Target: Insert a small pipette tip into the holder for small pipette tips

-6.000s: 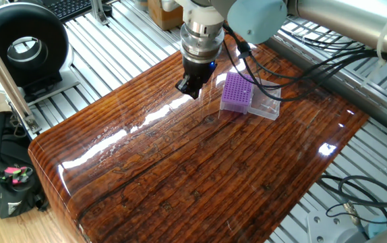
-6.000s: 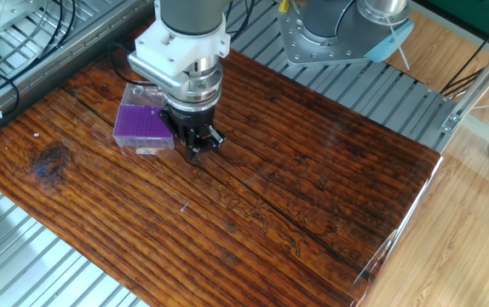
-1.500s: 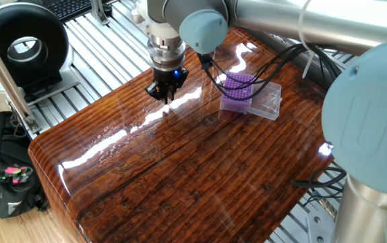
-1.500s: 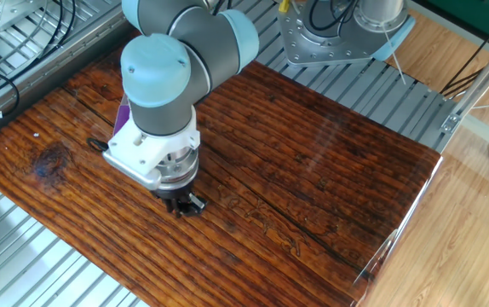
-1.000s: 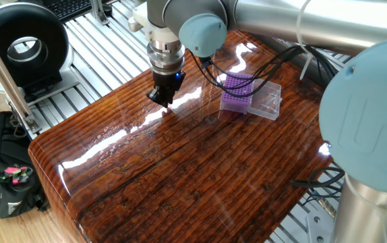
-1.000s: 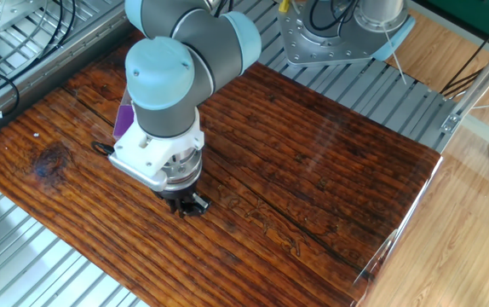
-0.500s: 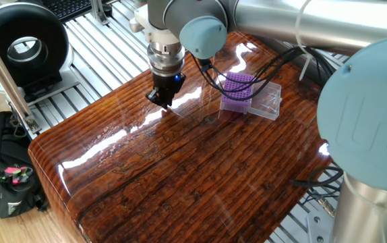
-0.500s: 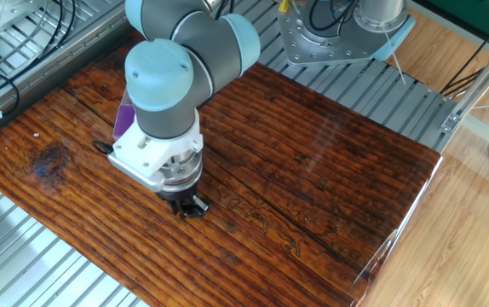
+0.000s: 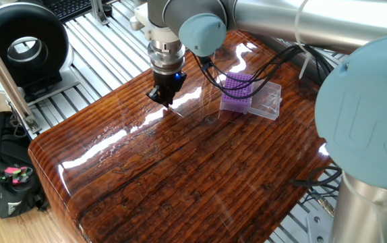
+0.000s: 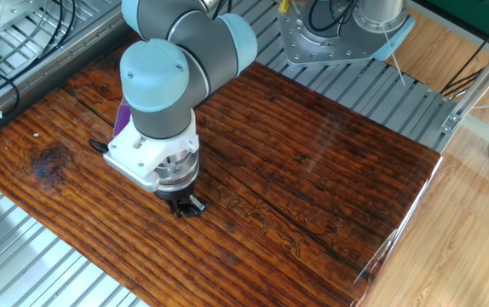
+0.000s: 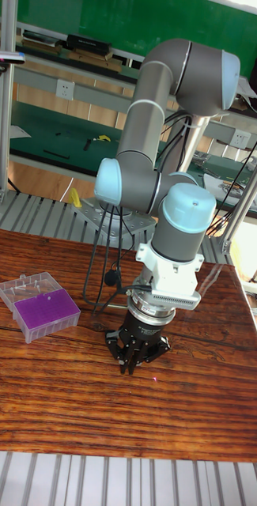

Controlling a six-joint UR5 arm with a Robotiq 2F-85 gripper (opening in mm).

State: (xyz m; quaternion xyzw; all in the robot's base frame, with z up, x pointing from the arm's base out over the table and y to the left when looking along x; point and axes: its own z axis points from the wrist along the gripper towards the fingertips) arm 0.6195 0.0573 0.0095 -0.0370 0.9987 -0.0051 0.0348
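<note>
The holder for small pipette tips (image 9: pixel 236 91) is a purple block with a grid of holes, joined to a clear box part (image 9: pixel 268 102), and it stands on the wooden table. It is also in the tall fixed view, where the holder (image 11: pixel 47 313) is at the left; in the other fixed view the arm hides all but a purple sliver (image 10: pixel 122 116). My gripper (image 9: pixel 163 101) (image 10: pixel 185 207) (image 11: pixel 136 362) points straight down, well apart from the holder, with its fingertips close together just above the wood. The small pipette tip is a thin clear sliver right at the fingertips, too small to make out whether they hold it.
Shiny dark wooden tabletop (image 9: pixel 200 169) rests on a ribbed aluminium frame. A black round device (image 9: pixel 21 47) and a black bag (image 9: pixel 5 169) lie off the left edge. Cables (image 9: pixel 281 57) trail from the arm over the holder. The arm's base (image 10: pixel 338 30) stands behind the table.
The fingers went from closed to slightly open. Since then the gripper has stayed low at the same spot, and the arm has shifted only slightly.
</note>
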